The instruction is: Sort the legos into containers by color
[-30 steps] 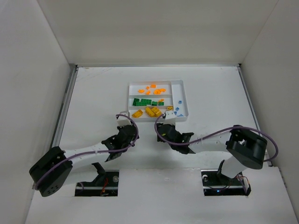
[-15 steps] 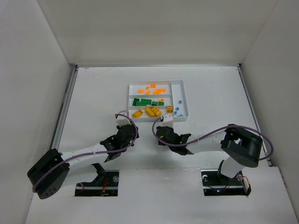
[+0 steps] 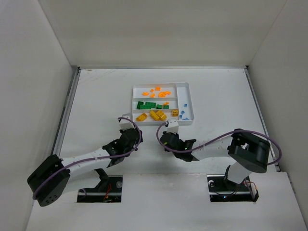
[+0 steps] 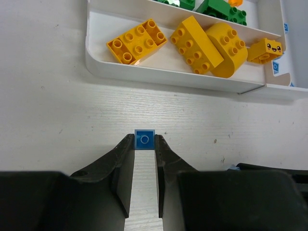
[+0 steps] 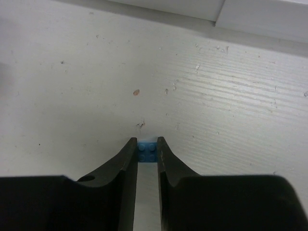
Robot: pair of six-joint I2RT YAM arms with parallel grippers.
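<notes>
The left hand (image 4: 144, 143), nearly closed, clamps a small blue brick (image 4: 144, 139) at its fingertips above the scuffed worktop (image 4: 57, 120). The right hand (image 5: 147, 147) pinches a studded blue brick (image 5: 147, 151). Overhead, both pieces are hidden. At 12 o'clock, the white tray (image 4: 168, 79) holds yellow legos (image 4: 199, 45) in its nearest section.

Left arm (image 3: 89, 158), right arm (image 3: 211, 150): white links, black joints (image 3: 248, 154), purple cables (image 3: 158, 132), black bases (image 3: 230, 185) at frame bottom. Left gripper (image 4: 144, 139), right gripper (image 5: 147, 144): matte black tapered fingers (image 4: 120, 163).
</notes>
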